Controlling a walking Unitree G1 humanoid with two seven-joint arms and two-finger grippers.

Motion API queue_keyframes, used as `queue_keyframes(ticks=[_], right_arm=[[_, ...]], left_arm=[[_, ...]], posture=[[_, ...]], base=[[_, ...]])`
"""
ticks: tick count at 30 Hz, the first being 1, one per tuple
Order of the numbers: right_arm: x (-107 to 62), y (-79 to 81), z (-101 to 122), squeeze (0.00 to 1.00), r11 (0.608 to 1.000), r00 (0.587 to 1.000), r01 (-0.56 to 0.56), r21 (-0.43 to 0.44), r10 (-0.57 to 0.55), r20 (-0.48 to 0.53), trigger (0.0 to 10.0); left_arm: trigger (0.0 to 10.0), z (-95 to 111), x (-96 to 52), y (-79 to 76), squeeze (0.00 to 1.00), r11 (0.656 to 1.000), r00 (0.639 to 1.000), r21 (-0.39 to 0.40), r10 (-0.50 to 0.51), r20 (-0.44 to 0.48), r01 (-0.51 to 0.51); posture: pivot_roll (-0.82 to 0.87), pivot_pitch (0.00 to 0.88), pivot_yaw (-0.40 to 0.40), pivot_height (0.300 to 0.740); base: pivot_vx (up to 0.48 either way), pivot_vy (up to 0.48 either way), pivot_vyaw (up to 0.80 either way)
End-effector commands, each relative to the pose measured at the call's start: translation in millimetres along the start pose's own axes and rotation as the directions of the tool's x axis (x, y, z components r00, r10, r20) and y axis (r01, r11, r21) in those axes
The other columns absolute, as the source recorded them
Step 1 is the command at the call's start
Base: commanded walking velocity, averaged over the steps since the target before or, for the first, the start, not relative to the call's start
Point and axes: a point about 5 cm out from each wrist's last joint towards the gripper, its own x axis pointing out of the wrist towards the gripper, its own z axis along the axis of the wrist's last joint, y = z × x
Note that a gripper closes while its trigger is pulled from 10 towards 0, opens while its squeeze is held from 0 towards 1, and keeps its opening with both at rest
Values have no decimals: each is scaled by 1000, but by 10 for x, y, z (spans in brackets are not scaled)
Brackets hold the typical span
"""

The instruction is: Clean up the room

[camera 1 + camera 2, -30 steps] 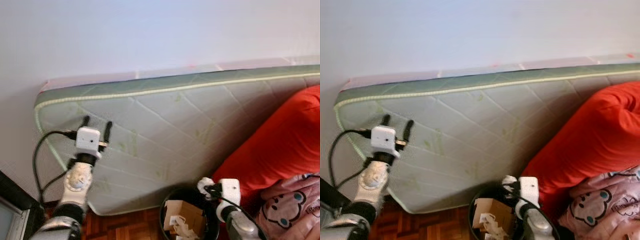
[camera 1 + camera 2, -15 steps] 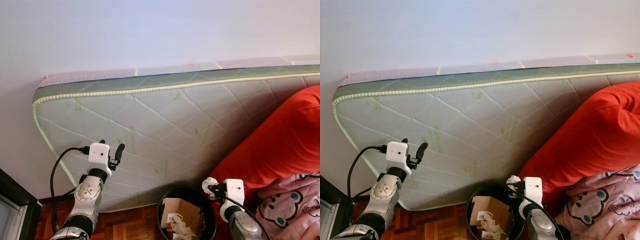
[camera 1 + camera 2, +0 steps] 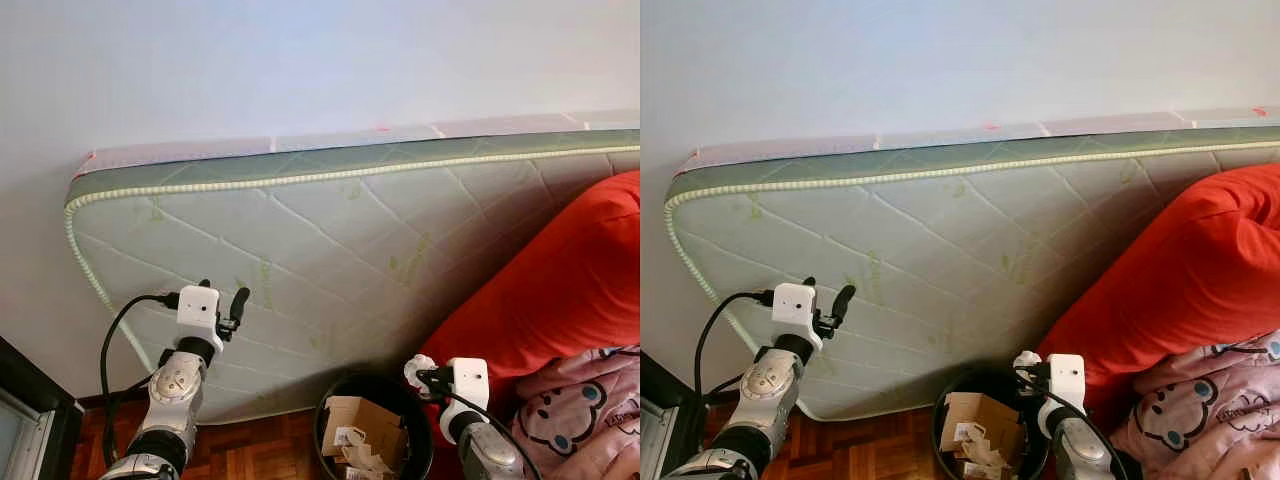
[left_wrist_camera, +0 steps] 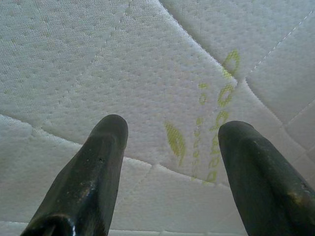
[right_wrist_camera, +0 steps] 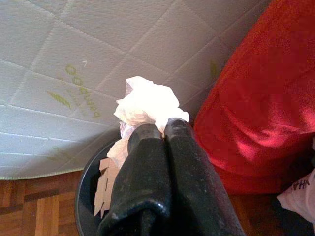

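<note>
A big quilted mattress (image 3: pixel 330 270) leans on its edge against the wall, and everything else sits low in front of it. To its right slumps a red beanbag (image 3: pixel 560 290), with a pink printed cloth (image 3: pixel 590 410) below that. At the mattress's foot stands a black bin (image 3: pixel 375 440) holding cardboard scraps. The left gripper (image 3: pixel 222 300) is raised before the mattress face, fingers spread, holding nothing. The right gripper (image 5: pixel 165 129) is pinched tight on a crumpled white tissue (image 5: pixel 147 105), poised at the bin's rim. That wad looks feather-light, soft and crushable, so a pinch on its bunched folds should do.
</note>
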Motion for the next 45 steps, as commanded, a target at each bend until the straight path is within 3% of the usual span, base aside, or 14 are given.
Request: queue_keyframes(ticks=[1, 2, 3, 4, 9, 12, 19, 24, 32, 41, 45], right_arm=[[2, -30, 26, 0, 1000, 1000, 15, 4, -15, 12, 10000], [16, -68, 214, 0, 1000, 991, 23, 19, -25, 134, 10000], [9, -113, 482, 0, 999, 953, 36, 35, -45, 299, 10000], [1, -123, 557, 0, 999, 938, 43, 33, -52, 344, 10000], [-71, -155, 679, 0, 997, 893, 63, 50, -79, 442, 10000], [-103, -100, 649, 0, 999, 895, 36, 20, -41, 445, 10000], [-216, -135, 470, 0, 998, 906, 51, 25, -57, 419, 10000], [-278, -127, 334, 0, 998, 921, 53, 25, -58, 385, 10000], [-232, -95, 418, 0, 999, 930, 41, -1, -38, 366, 10000], [-234, -85, 439, 0, 999, 938, 29, -19, -21, 346, 10000], [-288, -60, 418, 0, 999, 931, 28, 15, -32, 364, 10000]], left_arm=[[10000, -4, 18, -14, 0, 1000, 1000, -29, -7, -16, 7], [10000, -47, -86, -43, 0, 997, 1000, -71, 12, -9, -12], [10000, -86, -249, -72, 0, 992, 999, -124, 36, 4, -35], [10000, -99, -297, -78, 0, 990, 999, -132, 40, 5, -39], [10000, -262, -539, -91, 0, 990, 998, -131, 37, -51, -44], [10000, -324, -661, -161, 0, 992, 997, -127, 15, -72, -24], [10000, -159, -637, -164, 0, 992, 999, -127, 23, -39, -28], [10000, -152, -684, -182, 0, 991, 999, -130, 15, -43, -21], [10000, -105, -654, -124, 0, 983, 997, -168, 62, -53, -70], [10000, -40, -586, -165, 0, 979, 997, -194, 54, -54, -63], [10000, -31, -562, -190, 0, 976, 997, -211, 46, -65, -58]], posture=[[-43, 0, -71, 740], [-11, 3, -73, 740], [-3, 6, -76, 740], [-3, 12, -75, 740], [-15, 28, -74, 740], [-36, 31, -71, 740], [-30, 68, -75, 740], [-26, 69, -75, 740], [-35, 82, -88, 740], [-59, 99, -87, 690], [-71, 100, -84, 675]], base=[[0, 0, 0], [0, 0, 0], [0, 0, 0], [0, 0, 0], [0, 0, 0], [0, 0, 0], [0, 0, 0], [0, 0, 0], [0, 0, 0], [0, 0, 0], [0, 0, 0]])
